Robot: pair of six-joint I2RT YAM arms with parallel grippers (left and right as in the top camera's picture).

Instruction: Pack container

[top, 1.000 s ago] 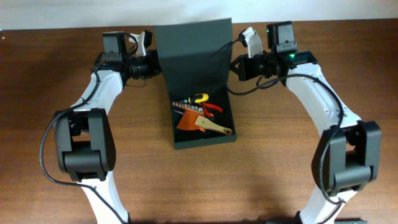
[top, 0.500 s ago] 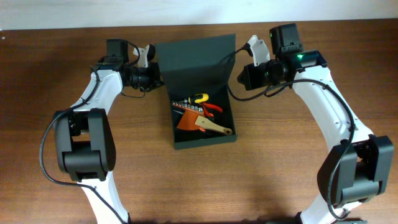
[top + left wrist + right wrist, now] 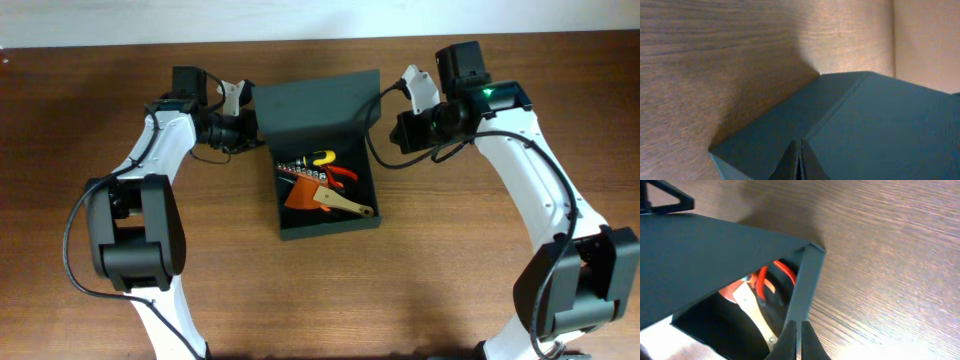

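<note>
The container (image 3: 326,231) is a dark green-black box at mid-table, its lid (image 3: 315,100) tilted up over the back half. Inside lie red pliers, a yellow screwdriver, a scraper with a wooden handle (image 3: 335,202) and a row of sockets (image 3: 297,165). My left gripper (image 3: 250,122) is shut at the lid's left edge; in the left wrist view its tips (image 3: 800,167) meet on the lid's fold (image 3: 830,120). On the other side, my right gripper (image 3: 385,116) is shut on nothing, just right of the lid.
Brown wooden table (image 3: 450,280) lies all around the box. A black cable (image 3: 372,130) loops beside the right gripper, close to the box's right wall. The table's back edge meets a pale wall (image 3: 100,20).
The lid has swung forward and lower over the box. Both grippers have come toward the front with it, still shut, and the right arm has shifted to the right.
</note>
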